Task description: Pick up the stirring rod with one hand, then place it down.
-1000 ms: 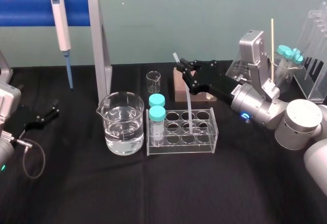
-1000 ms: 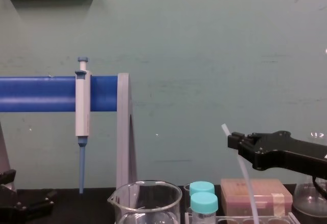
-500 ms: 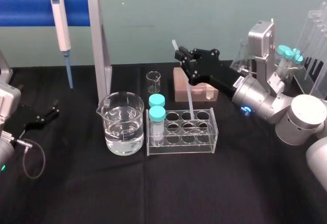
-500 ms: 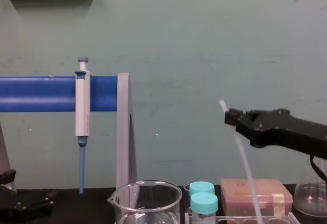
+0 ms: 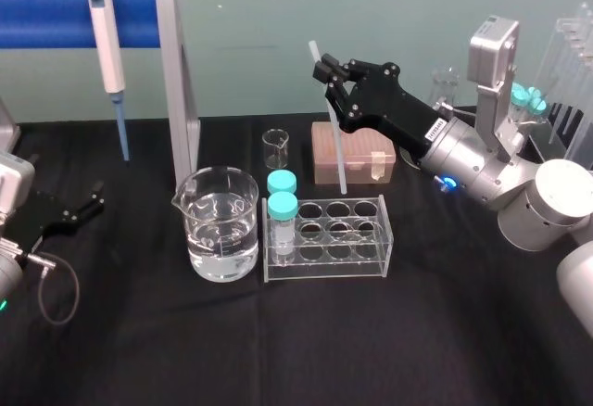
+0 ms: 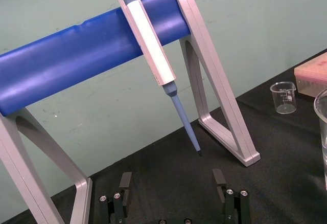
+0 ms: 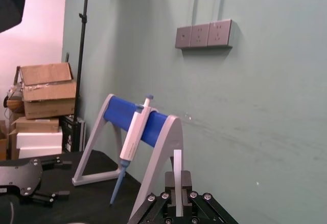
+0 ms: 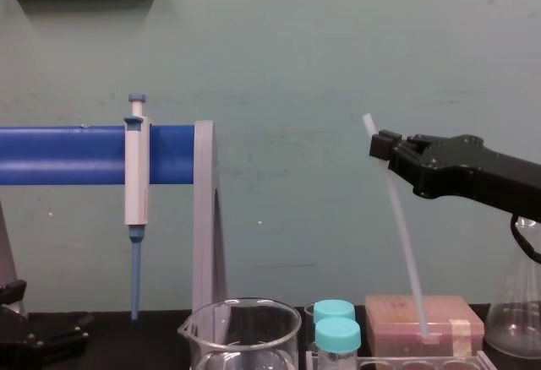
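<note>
Above the middle of the desk (image 5: 306,350), the right pincer (image 5: 324,72) is closed narrow on the stirring rod (image 5: 335,137), gripping it close to its top end, so that only a short stub pokes out above the fingers. The rod's long axis stands nearly upright, its top leaning a little toward the robot's left and its lower end pointing down. In the chest view that lower end hangs clear above the rim of the tube rack (image 8: 439,360), in front of the pinkish box (image 8: 448,323). Just beside the rack's left end stands a beaker (image 5: 220,225) of water. Near the desk's left edge the left pincer (image 6: 171,180) rests low, its fingers spread wide and holding nothing, facing the pipette (image 6: 153,55) on its blue stand (image 6: 66,60).
</note>
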`<state>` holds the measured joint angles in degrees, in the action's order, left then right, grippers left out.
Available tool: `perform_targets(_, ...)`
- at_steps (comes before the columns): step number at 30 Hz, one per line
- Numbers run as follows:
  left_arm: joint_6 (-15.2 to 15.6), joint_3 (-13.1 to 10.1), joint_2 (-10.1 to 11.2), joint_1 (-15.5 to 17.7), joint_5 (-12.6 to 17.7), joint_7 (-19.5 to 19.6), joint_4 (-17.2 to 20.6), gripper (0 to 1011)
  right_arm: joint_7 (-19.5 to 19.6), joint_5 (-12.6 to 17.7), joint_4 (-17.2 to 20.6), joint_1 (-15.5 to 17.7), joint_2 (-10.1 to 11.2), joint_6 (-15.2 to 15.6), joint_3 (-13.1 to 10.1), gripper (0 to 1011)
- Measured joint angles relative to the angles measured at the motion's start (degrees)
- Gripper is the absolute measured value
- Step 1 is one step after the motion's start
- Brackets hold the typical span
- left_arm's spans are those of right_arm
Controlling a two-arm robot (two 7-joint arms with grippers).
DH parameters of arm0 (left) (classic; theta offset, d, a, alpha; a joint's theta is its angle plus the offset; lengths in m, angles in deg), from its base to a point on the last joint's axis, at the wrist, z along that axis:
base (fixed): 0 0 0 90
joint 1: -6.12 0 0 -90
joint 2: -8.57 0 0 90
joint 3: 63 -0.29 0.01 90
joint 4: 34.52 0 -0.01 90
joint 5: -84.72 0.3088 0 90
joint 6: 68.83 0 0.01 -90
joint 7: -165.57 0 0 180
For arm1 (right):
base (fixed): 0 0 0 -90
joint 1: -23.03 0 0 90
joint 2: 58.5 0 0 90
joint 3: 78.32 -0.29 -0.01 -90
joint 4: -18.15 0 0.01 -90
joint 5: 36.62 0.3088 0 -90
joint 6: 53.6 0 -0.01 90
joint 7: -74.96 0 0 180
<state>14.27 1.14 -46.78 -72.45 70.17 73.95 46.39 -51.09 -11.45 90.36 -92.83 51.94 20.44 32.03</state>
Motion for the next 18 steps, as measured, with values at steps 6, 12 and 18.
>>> perform_targets(6,0.00,0.00,0.00,0.00,0.00,0.00,0.00,1000,1.01,-0.10,1.65,0.67,0.39,-0.89,-0.46,68)
perform_targets(12,0.00,0.00,0.00,0.00,0.00,0.00,0.00,1000,2.43,-1.00,3.65,1.76,0.84,-1.92,-1.20,68)
perform_targets(18,0.00,0.00,0.00,0.00,0.00,0.00,0.00,1000,3.69,-2.43,4.75,2.60,1.05,-3.09,-1.80,68)
